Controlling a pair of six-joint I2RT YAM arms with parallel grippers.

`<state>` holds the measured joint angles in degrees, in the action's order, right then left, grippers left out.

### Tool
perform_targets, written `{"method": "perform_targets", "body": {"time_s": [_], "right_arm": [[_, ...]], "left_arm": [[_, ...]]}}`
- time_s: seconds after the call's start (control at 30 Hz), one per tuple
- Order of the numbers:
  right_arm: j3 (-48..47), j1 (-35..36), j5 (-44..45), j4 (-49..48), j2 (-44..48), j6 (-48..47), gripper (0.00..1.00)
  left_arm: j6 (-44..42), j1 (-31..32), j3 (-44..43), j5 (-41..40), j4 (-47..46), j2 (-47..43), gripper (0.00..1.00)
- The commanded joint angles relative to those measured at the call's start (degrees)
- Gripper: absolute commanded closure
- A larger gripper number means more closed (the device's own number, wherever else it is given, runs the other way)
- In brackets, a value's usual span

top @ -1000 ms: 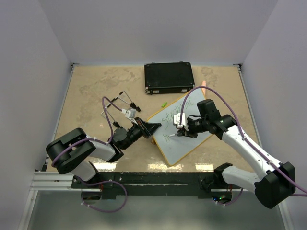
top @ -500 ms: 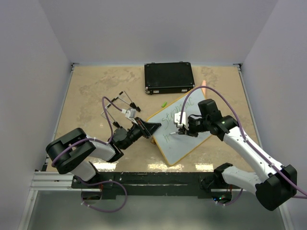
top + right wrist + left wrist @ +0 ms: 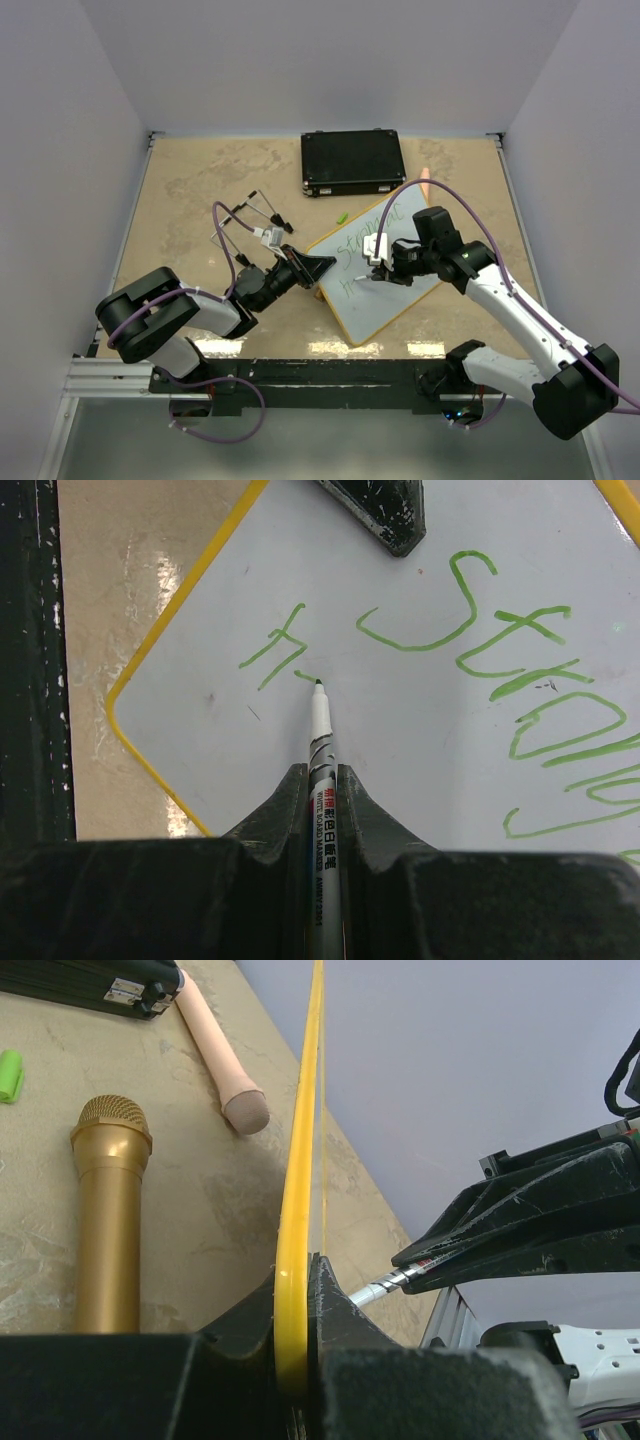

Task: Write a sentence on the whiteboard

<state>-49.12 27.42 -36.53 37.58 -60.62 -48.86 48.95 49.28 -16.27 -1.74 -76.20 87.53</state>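
The whiteboard [image 3: 385, 290] is held tilted above the table, white with a yellow rim [image 3: 300, 1160]. Green lettering [image 3: 520, 670] fills its upper line; a second line starts with a few strokes [image 3: 275, 650]. My left gripper [image 3: 318, 268] is shut on the board's left edge and also shows in the left wrist view [image 3: 296, 1290]. My right gripper [image 3: 374, 272] is shut on a white marker [image 3: 322, 750]. The marker's tip touches the board just right of the second line's strokes. It also shows in the left wrist view [image 3: 385, 1285].
A black case [image 3: 352, 162] lies at the back. A small green cap [image 3: 341, 216] lies on the table in front of it. A gold microphone [image 3: 108, 1210] lies under the board and a pink cylinder [image 3: 220, 1055] beyond it. Thin black stands [image 3: 250, 212] lie left of the board.
My right gripper has shifted slightly along the second line with the marker. The left arm and the board have not moved.
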Motion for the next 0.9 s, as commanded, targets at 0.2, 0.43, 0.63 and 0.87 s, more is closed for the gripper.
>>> {"method": "perform_targets", "body": {"time_s": [0.2,0.43,0.63,0.87], "right_arm": [[-0.5,0.0,0.0,-3.3,1.3,0.3,1.0],[-0.6,0.0,-0.7,-3.2,0.6,0.1,1.0],[-0.7,0.0,-1.9,-2.1,-0.2,-1.1,1.0],[-0.7,0.1,-2.3,-0.7,-0.8,-1.9,1.0]], "left_arm": [[-5.7,0.0,-0.7,0.0,-1.8,1.5,1.0],[-5.6,0.1,-1.0,0.2,-1.8,1.7,1.0],[-5.6,0.0,-1.1,0.2,-1.7,1.8,1.0],[-5.7,0.0,-1.1,0.2,-1.5,1.5,1.0]]}}
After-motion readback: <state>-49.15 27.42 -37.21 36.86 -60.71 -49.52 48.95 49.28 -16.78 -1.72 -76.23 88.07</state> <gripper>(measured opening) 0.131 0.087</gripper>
